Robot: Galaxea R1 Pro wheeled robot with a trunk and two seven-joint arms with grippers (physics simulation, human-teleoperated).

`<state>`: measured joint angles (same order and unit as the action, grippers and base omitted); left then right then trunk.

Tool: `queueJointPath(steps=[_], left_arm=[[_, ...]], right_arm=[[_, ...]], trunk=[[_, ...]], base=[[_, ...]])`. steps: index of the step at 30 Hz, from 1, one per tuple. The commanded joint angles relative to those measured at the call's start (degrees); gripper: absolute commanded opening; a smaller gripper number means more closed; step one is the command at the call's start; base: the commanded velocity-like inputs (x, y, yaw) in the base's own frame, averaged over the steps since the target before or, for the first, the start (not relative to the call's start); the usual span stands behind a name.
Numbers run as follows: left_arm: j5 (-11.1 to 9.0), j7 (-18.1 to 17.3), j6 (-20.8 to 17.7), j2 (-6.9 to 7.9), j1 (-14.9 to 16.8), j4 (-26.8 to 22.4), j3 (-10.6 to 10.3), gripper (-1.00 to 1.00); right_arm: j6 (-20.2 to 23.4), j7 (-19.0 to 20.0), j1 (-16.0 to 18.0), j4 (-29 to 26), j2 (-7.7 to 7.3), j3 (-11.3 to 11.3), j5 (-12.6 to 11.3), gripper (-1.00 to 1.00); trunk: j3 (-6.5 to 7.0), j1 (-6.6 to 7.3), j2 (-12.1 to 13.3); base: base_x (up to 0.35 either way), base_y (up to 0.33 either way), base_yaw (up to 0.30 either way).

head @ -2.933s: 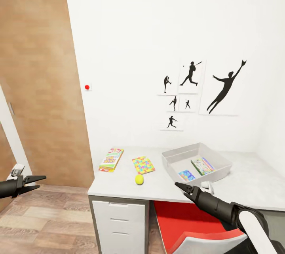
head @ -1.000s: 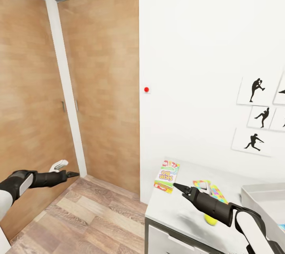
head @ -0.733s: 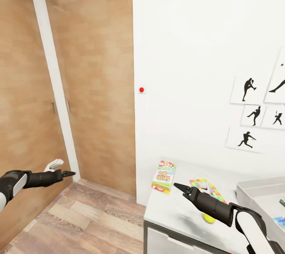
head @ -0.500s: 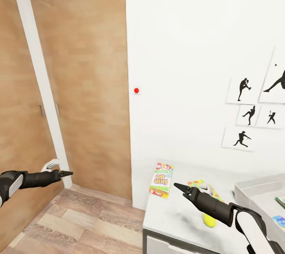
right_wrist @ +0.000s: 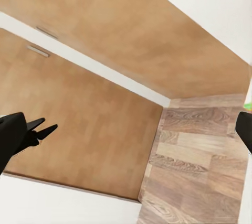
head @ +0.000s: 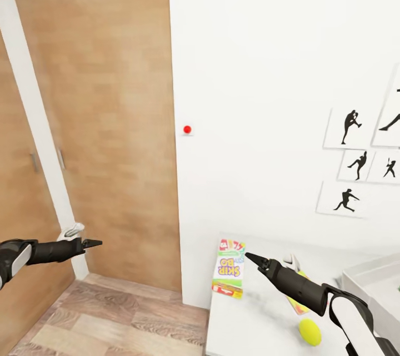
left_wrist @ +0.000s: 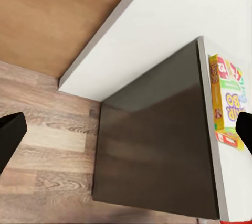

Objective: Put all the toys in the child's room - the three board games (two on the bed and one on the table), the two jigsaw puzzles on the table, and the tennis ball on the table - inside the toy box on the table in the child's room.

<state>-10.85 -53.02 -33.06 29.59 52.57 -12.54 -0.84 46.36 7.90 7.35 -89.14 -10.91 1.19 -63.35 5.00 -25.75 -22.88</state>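
My left gripper [head: 93, 243] hangs over the wood floor [head: 105, 317] by the wardrobe doors [head: 94, 123], fingers spread. Right gripper [head: 251, 259], also apart, hovers over the table [head: 250, 328], between the yellow-green game box [head: 229, 275] and the tennis ball [head: 309, 331]. Toy box [head: 369, 284] far right.

Camera swing leftward then partway back; toy box [head: 371, 278] nearly out of frame, wardrobe doors [head: 94, 123] now alongside.

Right arm [head: 311, 292] hides most of the jigsaw puzzle [head: 296, 304].
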Motion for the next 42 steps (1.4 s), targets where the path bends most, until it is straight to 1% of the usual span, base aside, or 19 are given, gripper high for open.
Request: queueJointPath(steps=[1,5,13,26,31,42], left_arm=[[-0.39,-0.16,-0.51,0.03,-0.03,-0.03,-0.08,1.00],[-0.34,-1.02,-0.48,0.03,-0.11,-0.03,-0.06,1.00],[-0.31,-1.68,-0.48,0.03,-0.18,-0.03,-0.04,1.00],[-0.31,-1.67,-0.51,0.03,-0.18,-0.03,-0.04,1.00],[-0.31,-1.69,-0.45,0.03,-0.18,-0.03,-0.04,1.00],[-0.31,-1.71,-0.43,0.03,-0.18,-0.03,-0.09,1.00]], right_arm=[[0.23,0.33,0.03,0.01,0.01,0.06,0.31,1.00],[0.15,0.29,0.03,0.02,0.01,0.03,0.32,1.00],[0.13,0.28,0.03,0.02,0.01,-0.03,0.33,1.00],[0.09,0.21,0.03,0.02,0.01,-0.01,0.33,1.00],[0.05,0.19,0.03,0.02,0.01,-0.04,0.33,1.00],[0.01,0.09,0.03,0.02,0.04,-0.05,0.33,1.00]], trunk=[[-0.03,-0.04,-0.04],[-0.03,-0.04,-0.04],[-0.03,-0.04,-0.04],[-0.03,-0.04,-0.04],[-0.03,-0.04,-0.04],[-0.03,-0.04,-0.04]], base=[[0.122,0.183,-0.227],[0.162,0.137,-0.200],[0.105,0.020,-0.064],[0.011,0.019,-0.240],[0.126,0.127,-0.050],[0.136,0.032,-0.004]])
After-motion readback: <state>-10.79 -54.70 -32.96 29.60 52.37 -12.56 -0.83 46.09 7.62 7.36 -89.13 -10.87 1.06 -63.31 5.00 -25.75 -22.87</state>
